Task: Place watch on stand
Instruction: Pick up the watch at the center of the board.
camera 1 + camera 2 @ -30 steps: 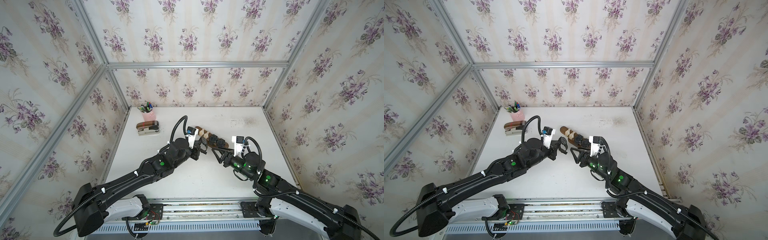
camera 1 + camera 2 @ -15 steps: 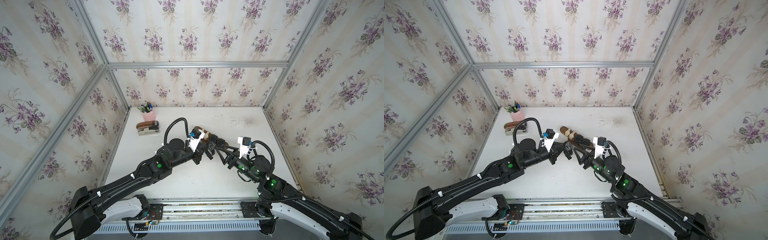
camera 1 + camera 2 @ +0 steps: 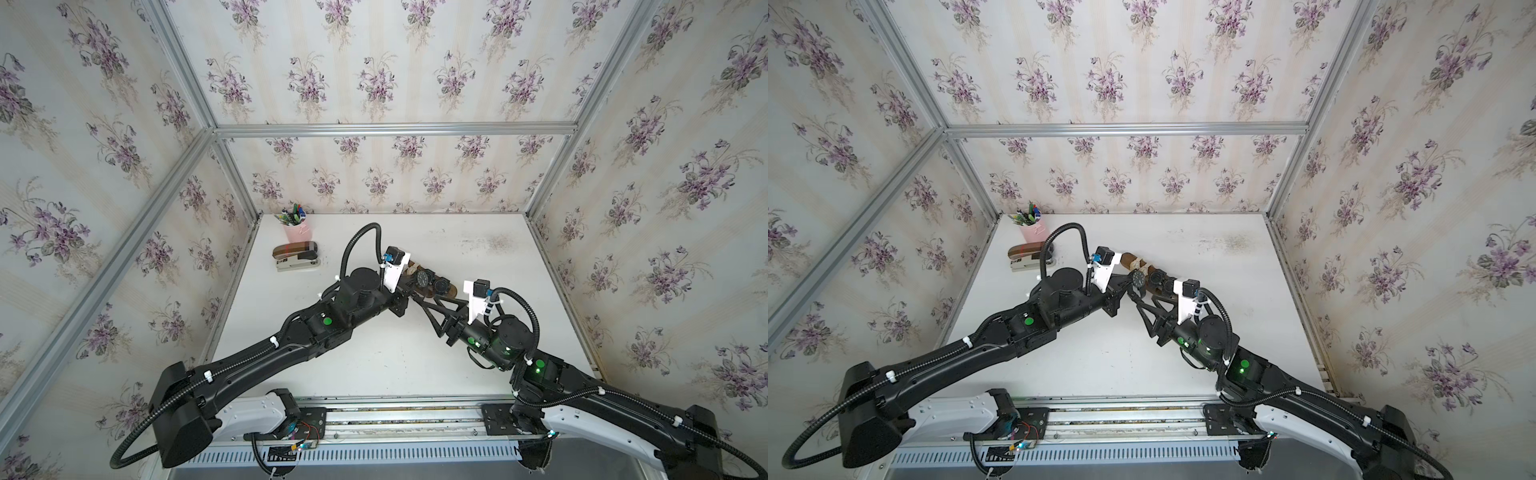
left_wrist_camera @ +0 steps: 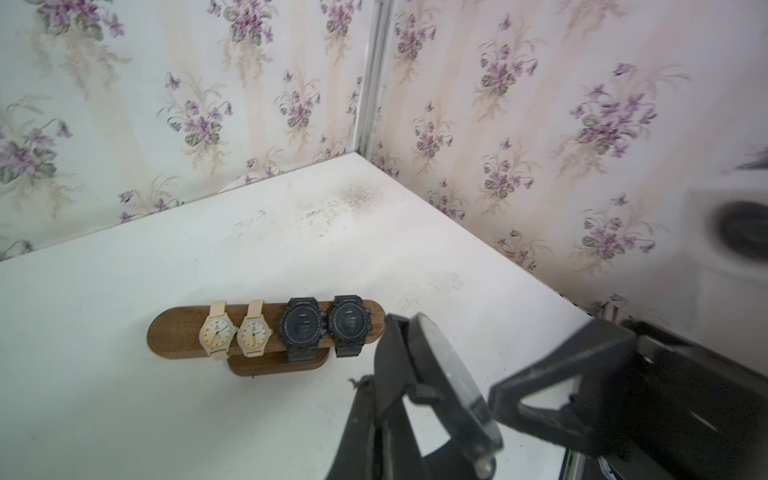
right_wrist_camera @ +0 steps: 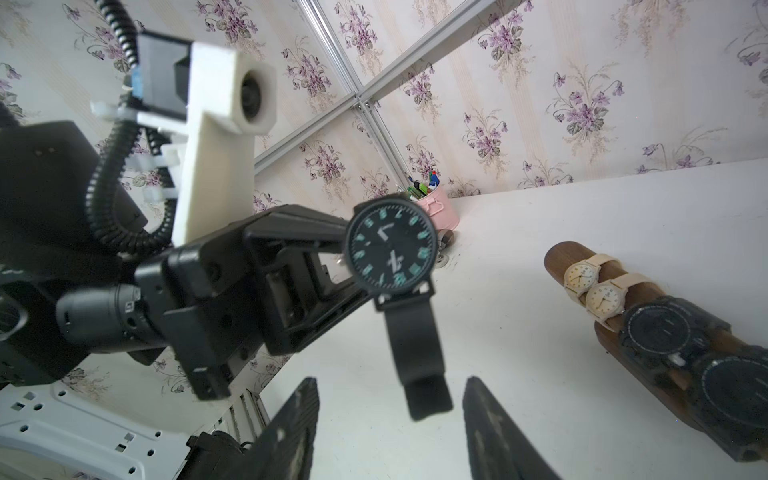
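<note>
Watch [image 5: 390, 245]: black case, dark dial with teal numerals, black strap. It's up in the air over the table [image 3: 374, 357], not on the stand [image 4: 174, 336]. In the left wrist view it sits near the stand's black-watch end but apart from it. In both top views it overlaps the bar [image 3: 424, 277].

Left gripper [image 4: 440, 386]: clamped on the watch at the case, dial facing the right wrist camera. One strap half hangs down from the case.

Right gripper [image 5: 390, 384]: jaws apart, holding nothing. The strap's loose end sits between the two fingers [image 5: 297, 415], with a gap on either side in the right wrist view. Can't tell from the top views whether a finger touches the strap.

Stand: dark wood bar on a small oval foot, lying mid-table. It carries four watches side by side: two cream ones [image 4: 216, 332] towards one end, then two black digital ones [image 4: 303, 326] towards the other. The cream end has bare wood showing.

Far left corner: pink pen cup [image 3: 297, 230], with a stapler [image 3: 296, 257] just in front of it, both well apart from the stand.
</note>
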Controlling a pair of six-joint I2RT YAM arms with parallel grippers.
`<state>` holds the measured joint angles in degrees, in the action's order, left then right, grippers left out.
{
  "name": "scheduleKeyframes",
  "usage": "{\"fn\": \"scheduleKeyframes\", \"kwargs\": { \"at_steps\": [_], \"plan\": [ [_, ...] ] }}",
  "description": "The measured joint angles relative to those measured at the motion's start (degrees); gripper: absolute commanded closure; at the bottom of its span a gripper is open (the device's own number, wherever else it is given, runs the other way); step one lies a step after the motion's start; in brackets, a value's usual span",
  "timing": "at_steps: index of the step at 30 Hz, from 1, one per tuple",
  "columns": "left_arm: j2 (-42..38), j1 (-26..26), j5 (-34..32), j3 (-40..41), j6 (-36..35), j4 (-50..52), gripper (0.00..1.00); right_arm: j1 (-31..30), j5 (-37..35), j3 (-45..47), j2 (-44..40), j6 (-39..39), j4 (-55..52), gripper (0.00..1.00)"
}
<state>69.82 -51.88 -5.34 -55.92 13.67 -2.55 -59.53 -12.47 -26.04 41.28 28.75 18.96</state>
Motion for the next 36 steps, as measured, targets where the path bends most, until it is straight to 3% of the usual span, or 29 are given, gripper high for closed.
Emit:
{"fn": "scheduleKeyframes", "kwargs": {
  "at_steps": [10,28,34,36],
  "plan": [
    [2.6,-3.6,-9.3,-2.1,7.3,6.8,0.98,-0.9,-8.8,-3.5,6.7,2.4,-2.8,0.58],
    [3.7,-6.9,-15.1,-6.2,9.3,12.5,0.97,-0.9,-9.8,-7.1,13.0,5.5,-6.1,0.78],
    [3.8,-8.1,-16.2,-6.5,9.3,13.4,0.97,-0.9,-11.9,-7.9,13.9,6.6,-8.5,0.99],
    [3.5,-8.2,-16.4,-6.4,9.3,13.8,0.97,-1.0,-12.5,-8.0,13.6,7.3,-8.8,1.00]
  ]
}}
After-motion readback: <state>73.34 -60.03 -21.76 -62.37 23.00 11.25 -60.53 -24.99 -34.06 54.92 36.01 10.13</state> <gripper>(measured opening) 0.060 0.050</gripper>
